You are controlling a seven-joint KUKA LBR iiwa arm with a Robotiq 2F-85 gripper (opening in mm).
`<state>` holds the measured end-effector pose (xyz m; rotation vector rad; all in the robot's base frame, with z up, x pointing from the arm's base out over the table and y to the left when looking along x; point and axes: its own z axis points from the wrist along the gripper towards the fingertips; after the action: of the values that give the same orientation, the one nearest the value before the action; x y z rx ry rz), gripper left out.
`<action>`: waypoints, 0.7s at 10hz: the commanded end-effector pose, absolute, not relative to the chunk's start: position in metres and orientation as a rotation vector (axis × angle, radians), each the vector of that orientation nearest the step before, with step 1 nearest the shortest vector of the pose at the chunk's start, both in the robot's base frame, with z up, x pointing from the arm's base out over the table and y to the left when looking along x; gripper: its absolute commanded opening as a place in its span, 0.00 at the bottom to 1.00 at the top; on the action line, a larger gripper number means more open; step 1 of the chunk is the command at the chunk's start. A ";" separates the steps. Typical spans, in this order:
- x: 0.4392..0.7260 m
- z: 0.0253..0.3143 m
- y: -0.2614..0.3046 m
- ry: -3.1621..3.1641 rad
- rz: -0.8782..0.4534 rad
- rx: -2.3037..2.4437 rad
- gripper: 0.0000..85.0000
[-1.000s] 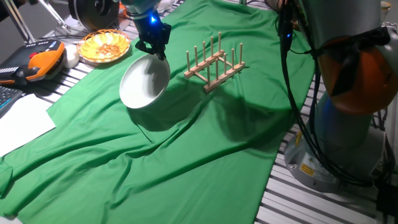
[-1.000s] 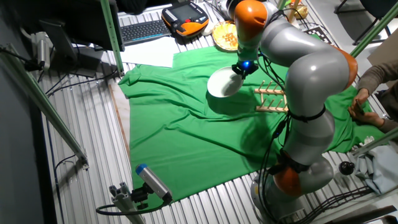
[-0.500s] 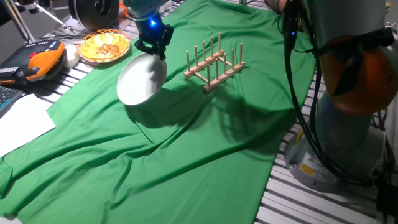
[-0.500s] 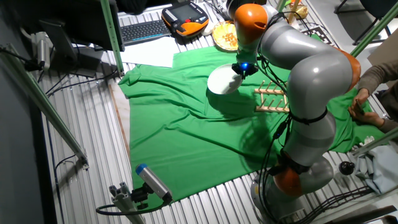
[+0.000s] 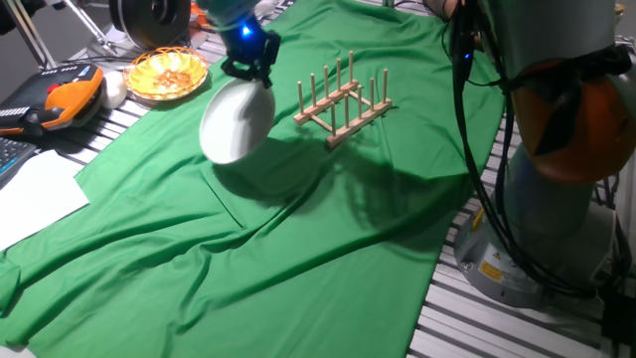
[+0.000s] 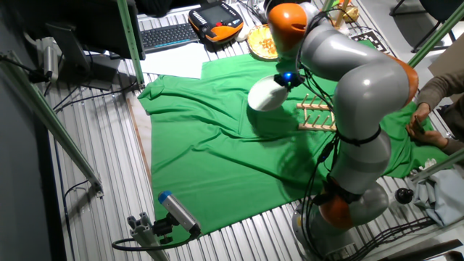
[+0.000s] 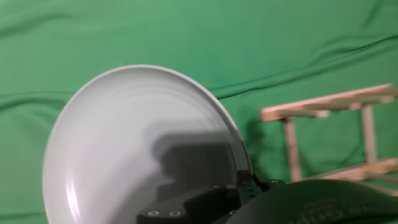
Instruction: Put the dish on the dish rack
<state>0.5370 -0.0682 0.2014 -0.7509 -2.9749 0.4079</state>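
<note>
The white dish (image 5: 237,125) hangs tilted above the green cloth, held by its upper rim in my gripper (image 5: 249,78), which is shut on it. From the other side the dish (image 6: 267,95) hangs under the gripper (image 6: 286,80), just left of the dish rack (image 6: 317,114). The wooden dish rack (image 5: 343,102) with upright pegs stands on the cloth to the right of the dish, a short gap apart. In the hand view the dish (image 7: 124,149) fills the lower left and the rack (image 7: 336,134) shows at the right edge.
A woven basket of food (image 5: 166,73) sits at the back left off the green cloth (image 5: 298,239). An orange pendant (image 5: 62,100), a keyboard (image 6: 168,35) and white paper (image 5: 35,194) lie at the left. The robot base (image 5: 556,189) stands at the right.
The dish has lifted and tilted more upright, moving slightly right toward the rack with the gripper still shut on its rim.
</note>
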 end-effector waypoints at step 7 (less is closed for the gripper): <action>0.530 0.245 -0.126 -2.948 0.570 -0.719 0.00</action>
<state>0.5303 -0.1261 0.2447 -0.7184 -2.9474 0.5706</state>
